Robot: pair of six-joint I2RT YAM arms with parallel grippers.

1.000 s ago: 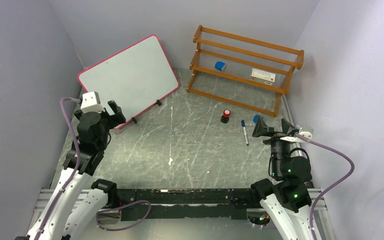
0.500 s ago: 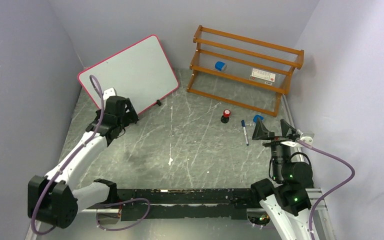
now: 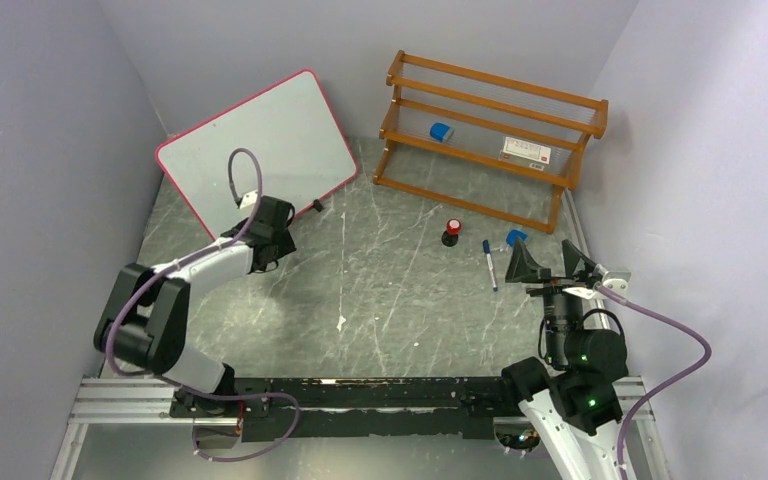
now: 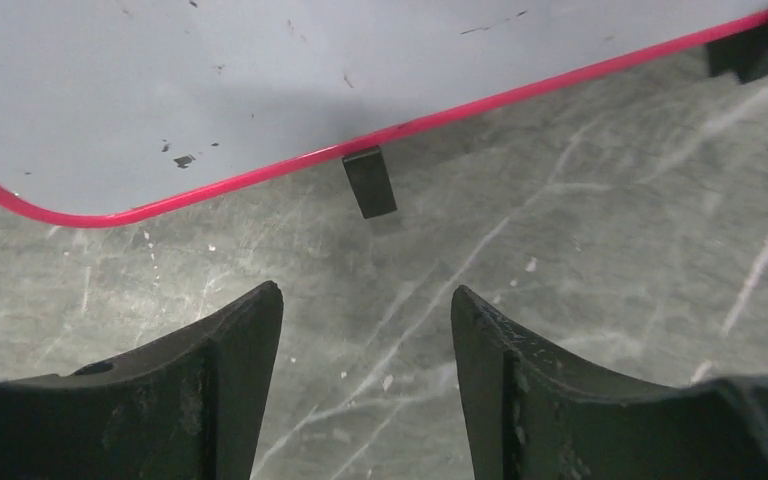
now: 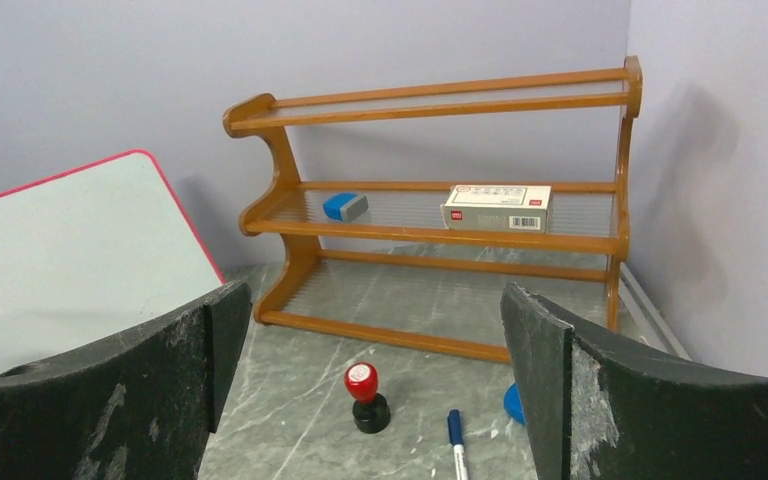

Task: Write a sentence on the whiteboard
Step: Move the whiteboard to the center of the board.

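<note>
Hovering by the whiteboard's (image 3: 260, 140) lower edge, the left gripper (image 4: 365, 300) is spread and empty; the right gripper (image 5: 375, 292) gapes wide, empty too. The board leans blank at the back left, and a bump on its foot (image 4: 370, 182) could topple it.

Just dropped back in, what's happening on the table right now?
The left arm is stretched out toward the whiteboard. The left fingers are apart and empty, just short of its near edge and a black foot. The board is blank, with no sentence written yet. The marker lies on the table beside a red-topped stamp, near the right fingers, which are wide open and empty.
</note>
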